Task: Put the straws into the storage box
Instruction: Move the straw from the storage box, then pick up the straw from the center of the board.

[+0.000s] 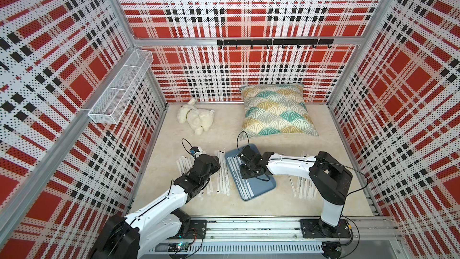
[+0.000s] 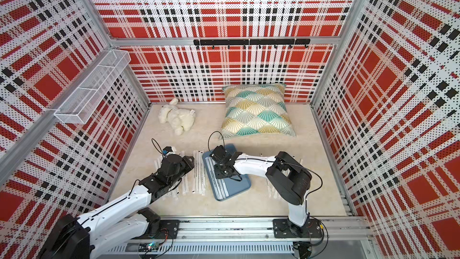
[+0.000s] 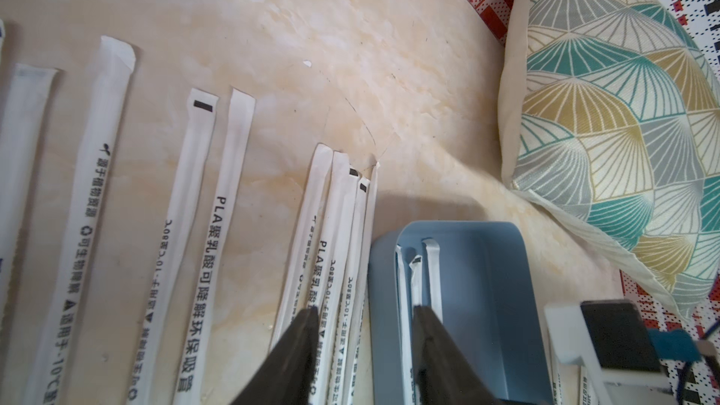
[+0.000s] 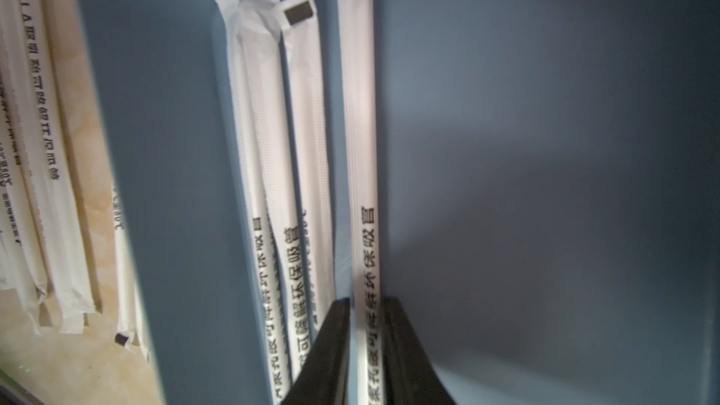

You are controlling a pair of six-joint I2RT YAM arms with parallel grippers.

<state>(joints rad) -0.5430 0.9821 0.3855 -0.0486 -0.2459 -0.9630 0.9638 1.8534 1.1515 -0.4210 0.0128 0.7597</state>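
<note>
A white paper-wrapped straw (image 4: pixel 356 130), pinched by the right claw (image 4: pixel 366 301), lies in the shallow slate-blue plastic storage box (image 1: pixel 263 187) at the frame's lower centre. Placing looks underway, so release comes next; the left claw (image 3: pixel 364 317) hangs spread over loose straws (image 3: pixel 195 227) beside it

top views: right arm (image 1: pixel 286 164) covers much of the storage box (image 1: pixel 258 190), left arm (image 1: pixel 199 170) hides parts of several straws (image 1: pixel 222 178); print too small. right wrist: pinched straw (image 4: pixel 356 111) cut by frame edge, counter print blurred.

The storage box (image 1: pixel 262 186) lies between two rows of straws (image 3: pixel 210 278), a few inside it, pillow (image 1: pixel 276 110) behind.
</note>
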